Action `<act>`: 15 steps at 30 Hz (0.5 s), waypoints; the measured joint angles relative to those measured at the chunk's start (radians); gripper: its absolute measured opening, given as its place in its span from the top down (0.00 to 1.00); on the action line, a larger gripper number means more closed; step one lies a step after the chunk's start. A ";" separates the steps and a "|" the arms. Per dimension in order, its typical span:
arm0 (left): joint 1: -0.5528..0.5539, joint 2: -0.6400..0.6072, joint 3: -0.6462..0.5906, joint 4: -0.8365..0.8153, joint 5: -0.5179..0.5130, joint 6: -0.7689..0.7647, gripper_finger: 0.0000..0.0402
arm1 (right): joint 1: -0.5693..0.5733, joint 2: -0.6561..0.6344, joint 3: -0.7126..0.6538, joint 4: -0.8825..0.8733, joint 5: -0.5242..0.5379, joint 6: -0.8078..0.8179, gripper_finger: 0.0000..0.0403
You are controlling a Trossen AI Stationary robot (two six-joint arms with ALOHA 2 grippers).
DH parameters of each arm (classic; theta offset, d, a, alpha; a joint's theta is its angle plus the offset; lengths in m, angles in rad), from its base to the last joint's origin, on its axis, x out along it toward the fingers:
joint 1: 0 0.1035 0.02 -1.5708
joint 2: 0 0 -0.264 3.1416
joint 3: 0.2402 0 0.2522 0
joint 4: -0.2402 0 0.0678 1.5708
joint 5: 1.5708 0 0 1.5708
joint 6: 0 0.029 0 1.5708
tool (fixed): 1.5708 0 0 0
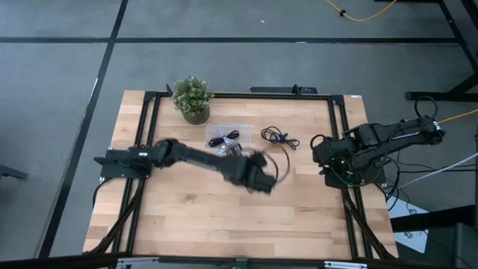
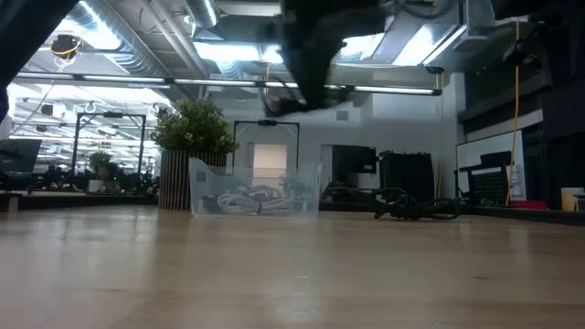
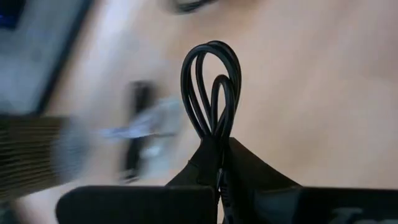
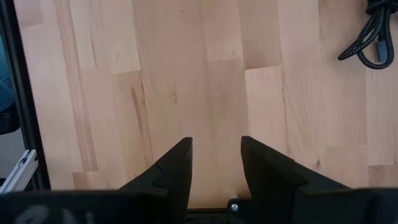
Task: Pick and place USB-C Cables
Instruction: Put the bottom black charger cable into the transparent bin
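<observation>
My left gripper (image 1: 263, 178) hangs over the middle of the table, lifted well above it in the low view (image 2: 309, 64), and is shut on a black USB-C cable (image 3: 211, 87). The cable's loops stick out past the fingertips. A second black cable (image 1: 280, 137) lies loose on the table right of a clear container (image 1: 228, 136). The container holds more cables, a white one among them (image 2: 251, 196). My right gripper (image 4: 216, 162) is open and empty above bare wood near the table's right edge. The loose cable also shows in its wrist view (image 4: 372, 31). My left gripper pinches the black cable's bundled strands (image 3: 217, 134) between its two shut fingers, at the base of the loops. Several strands run through the hold. The loops stand out beyond the fingertips, and the cable is lifted clear of the table.
A small potted plant (image 1: 193, 97) stands at the table's far left, behind the container. Black frame rails (image 1: 340, 134) run along the table's left and right sides. The near half of the wooden table (image 1: 224, 224) is bare.
</observation>
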 joint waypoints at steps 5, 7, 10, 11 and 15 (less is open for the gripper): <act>0.138 -0.026 -0.001 -0.086 0.003 0.120 0.99 | 0.000 0.000 0.000 0.000 0.000 0.003 0.65; 0.198 -0.030 -0.001 -0.074 0.049 0.214 0.99 | 0.000 0.000 0.000 0.000 0.000 0.003 0.65; 0.282 -0.029 -0.001 -0.084 0.148 0.303 0.96 | 0.000 0.000 0.000 -0.002 0.000 0.004 0.65; 0.307 -0.027 -0.001 -0.094 0.181 0.311 0.94 | 0.000 0.000 0.000 -0.003 0.000 0.006 0.65; 0.383 -0.027 -0.001 -0.097 0.285 0.342 0.89 | 0.000 0.000 0.000 -0.015 -0.007 0.005 0.65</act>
